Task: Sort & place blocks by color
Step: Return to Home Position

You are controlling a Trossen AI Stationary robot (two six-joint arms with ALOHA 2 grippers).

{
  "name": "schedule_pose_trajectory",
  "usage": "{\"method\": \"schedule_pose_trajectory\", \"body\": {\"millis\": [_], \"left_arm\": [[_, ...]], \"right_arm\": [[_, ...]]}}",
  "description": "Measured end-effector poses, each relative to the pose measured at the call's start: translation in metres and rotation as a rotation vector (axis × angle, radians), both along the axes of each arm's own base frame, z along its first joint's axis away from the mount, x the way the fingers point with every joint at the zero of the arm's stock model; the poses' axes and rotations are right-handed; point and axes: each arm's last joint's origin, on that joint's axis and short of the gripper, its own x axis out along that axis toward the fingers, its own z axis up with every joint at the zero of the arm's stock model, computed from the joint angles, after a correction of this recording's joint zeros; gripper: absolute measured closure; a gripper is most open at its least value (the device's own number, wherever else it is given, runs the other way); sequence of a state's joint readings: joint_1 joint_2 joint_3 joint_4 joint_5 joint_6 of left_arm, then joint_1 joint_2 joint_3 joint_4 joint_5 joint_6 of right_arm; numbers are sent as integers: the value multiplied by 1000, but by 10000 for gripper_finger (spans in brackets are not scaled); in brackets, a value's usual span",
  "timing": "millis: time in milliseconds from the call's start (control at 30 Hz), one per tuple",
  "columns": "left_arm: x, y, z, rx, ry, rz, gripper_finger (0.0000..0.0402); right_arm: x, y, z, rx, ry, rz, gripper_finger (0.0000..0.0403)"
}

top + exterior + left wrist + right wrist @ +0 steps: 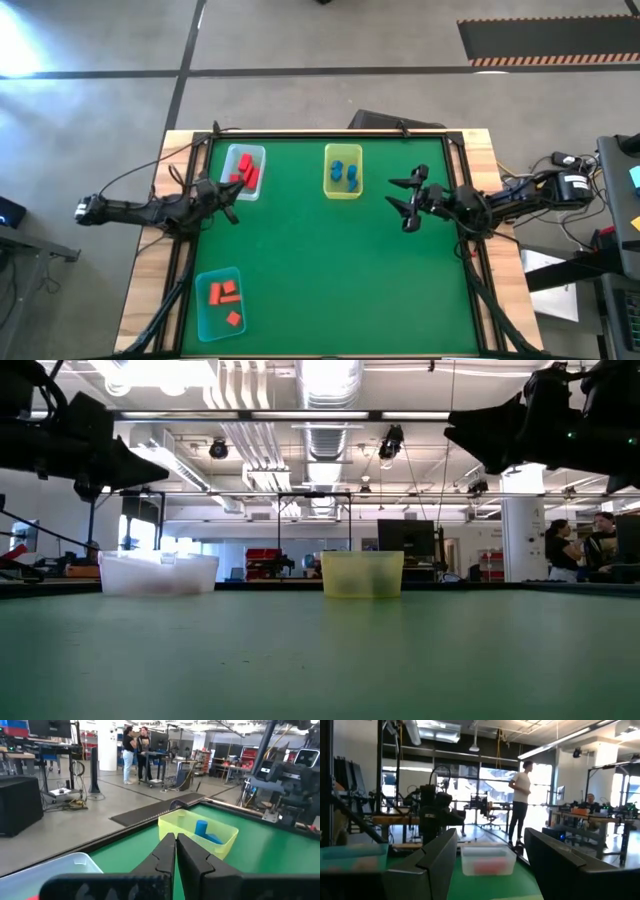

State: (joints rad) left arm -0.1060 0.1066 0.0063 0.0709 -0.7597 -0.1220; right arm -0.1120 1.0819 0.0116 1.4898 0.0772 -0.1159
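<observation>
Red blocks [246, 176] lie in the pale blue tray [243, 158] at the far left. Blue blocks [344, 172] lie in the yellow-green tray [343, 191] at the far middle; they also show in the left wrist view [201, 827]. Orange-red blocks [225, 296] lie in the teal tray [205, 320] at the near left. My left gripper [229, 206] hovers beside the pale blue tray, fingers shut [176, 841] and holding nothing. My right gripper [408, 203] hovers right of the yellow-green tray, open [490, 840] and empty.
The green mat [320, 270] is bare across its middle and near right. A black frame [470, 290] and cables run along the table's edges. In the low view the left arm hangs above the pale tray [160, 573] and the right arm to the right of the yellow tray [362, 573]. People stand in the room beyond.
</observation>
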Motion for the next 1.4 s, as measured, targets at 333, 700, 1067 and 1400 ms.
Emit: {"method": "schedule_pose_trajectory", "body": {"millis": [333,700,1067,1400], "left_arm": [[6,-1,-9,-100,25,9,402],[11,-1,-17,-122,94,18,402],[13,-1,-23,-114,157,22,402],[15,-2,-26,-109,194,24,402]], "right_arm": [[2,0,-5,-2,46,-3,184],[4,-2,-15,16,154,-56,184],[7,-2,-21,-22,242,-65,184],[8,-2,-22,38,236,-53,184]]}}
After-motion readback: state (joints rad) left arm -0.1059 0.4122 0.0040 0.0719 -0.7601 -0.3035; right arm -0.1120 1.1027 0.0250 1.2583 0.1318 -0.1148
